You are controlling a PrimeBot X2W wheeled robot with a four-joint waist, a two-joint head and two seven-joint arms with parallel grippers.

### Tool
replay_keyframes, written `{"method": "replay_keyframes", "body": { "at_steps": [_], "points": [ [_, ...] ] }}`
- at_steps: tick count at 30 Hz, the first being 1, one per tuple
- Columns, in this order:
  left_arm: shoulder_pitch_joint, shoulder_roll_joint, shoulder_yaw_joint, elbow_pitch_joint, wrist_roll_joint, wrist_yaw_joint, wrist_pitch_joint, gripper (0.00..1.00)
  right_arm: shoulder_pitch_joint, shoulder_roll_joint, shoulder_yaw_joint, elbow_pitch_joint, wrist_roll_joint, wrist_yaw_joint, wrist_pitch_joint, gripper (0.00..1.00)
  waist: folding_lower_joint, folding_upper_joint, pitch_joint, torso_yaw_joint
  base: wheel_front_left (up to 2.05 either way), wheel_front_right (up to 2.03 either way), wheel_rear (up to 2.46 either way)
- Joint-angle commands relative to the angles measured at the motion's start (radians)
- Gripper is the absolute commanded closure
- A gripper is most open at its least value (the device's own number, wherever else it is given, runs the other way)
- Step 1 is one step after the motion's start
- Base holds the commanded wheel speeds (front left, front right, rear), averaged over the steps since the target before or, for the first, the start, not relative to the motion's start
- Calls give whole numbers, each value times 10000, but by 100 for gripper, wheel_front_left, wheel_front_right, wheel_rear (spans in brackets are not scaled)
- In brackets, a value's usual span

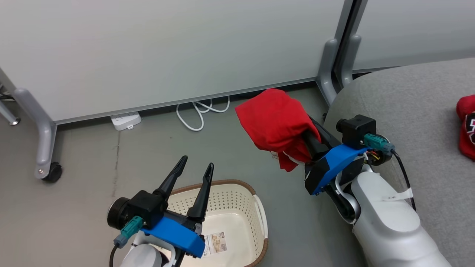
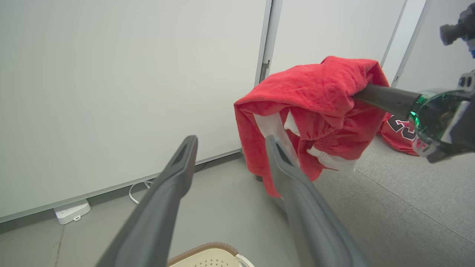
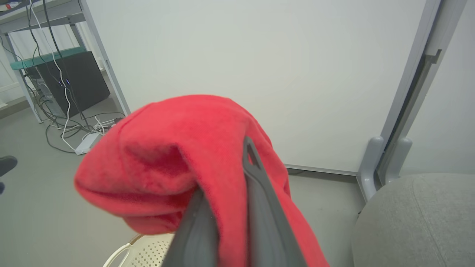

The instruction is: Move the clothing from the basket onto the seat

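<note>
Red garment [image 1: 276, 122] with white trim; red jersey [image 1: 467, 126] with black-and-white lettering; cream perforated basket [image 1: 237, 200], brown rim; grey woven seat [image 1: 415, 96].

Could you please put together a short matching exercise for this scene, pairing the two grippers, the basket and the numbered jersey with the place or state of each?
Things:
1. left gripper
2. right gripper
3. basket
4. numbered jersey

Places or states:
A. shut on a red garment
B. lying on the grey seat
C. open, holding nothing
D. standing on the floor

Pairs: 1-C, 2-A, 3-D, 4-B.
</note>
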Motion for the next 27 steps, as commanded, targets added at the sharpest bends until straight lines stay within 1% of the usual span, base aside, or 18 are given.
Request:
{"method": "replay_keyframes", "body": {
  "at_steps": [1,4,8,15,16,17,18,23,24,27],
  "points": [
    [76,45,49,-3,-41,-11,-30,0,114,22,-37,-100,-35,1,27,100,0,-1,35,-181,0,0,0],
    [59,120,74,-22,43,-11,-30,0,139,62,-82,-158,-62,1,20,100,0,-1,104,-548,0,0,0],
    [53,158,130,-77,88,-12,-28,0,164,100,-153,-209,-63,1,-8,100,0,-1,227,-1260,0,0,0],
    [-33,219,243,-178,185,-12,-28,0,202,196,-281,-291,-48,1,-92,100,0,-1,442,-2828,0,0,0],
    [-52,207,176,-180,193,-12,-30,0,226,176,-345,-288,-61,1,-110,100,0,-1,465,-3015,0,0,0],
    [-52,207,176,-180,193,-12,-30,0,226,176,-345,-288,-61,1,-110,100,0,-1,465,-3015,0,0,0],
    [-57,230,152,-158,205,-12,-30,0,274,191,-393,-289,-60,3,-130,100,0,-1,506,-3428,0,0,0],
    [-86,347,151,-141,217,-13,-30,0,370,260,-468,-307,-29,1,-200,100,0,-1,621,-4411,0,0,0],
    [-86,347,151,-141,217,-13,-30,0,370,260,-468,-307,-29,1,-200,100,0,-1,621,-4411,0,0,0],
    [-42,408,118,-111,205,-13,-28,0,454,301,-524,-304,13,1,-229,100,0,-1,657,-4925,0,0,0]
  ]
}}
